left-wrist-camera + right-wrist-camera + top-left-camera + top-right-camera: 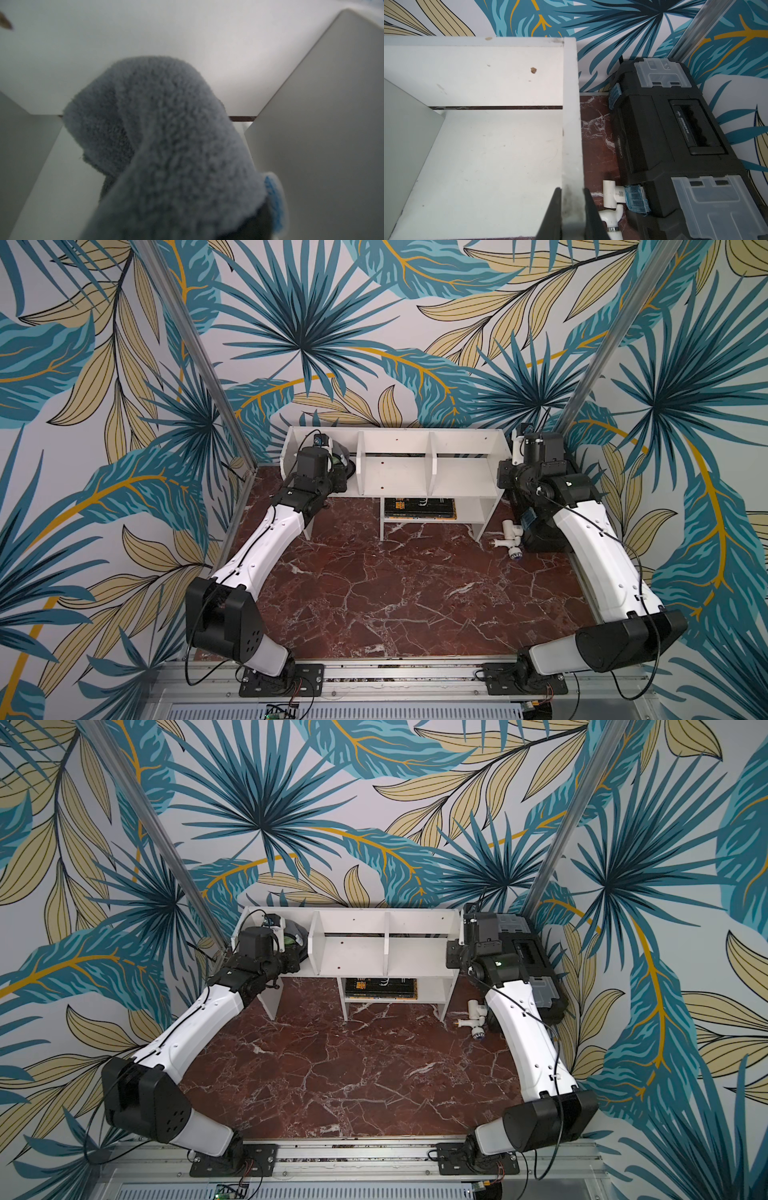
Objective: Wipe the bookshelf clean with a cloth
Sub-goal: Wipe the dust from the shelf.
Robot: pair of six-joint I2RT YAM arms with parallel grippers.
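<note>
The cloth (166, 145), pinched tight in my left gripper (336, 467), sat mid-wipe in the left compartment of the bookshelf (399, 439) while my right gripper (572, 199) clamped its end panel; next, I judged: a firm sweep across that floor.

Both top views are evenly, diffusely lit, with soft shadow under the bookshelf (395, 472) and a faint sheen on the floor (374, 593) before it. In the left wrist view the cloth (166, 145) is close and out of focus, and the bookshelf panels behind it are dim grey. The right wrist view is brighter, with glare on the bookshelf's back panel; the right gripper (572, 193) at its side wall is blurred.
</note>
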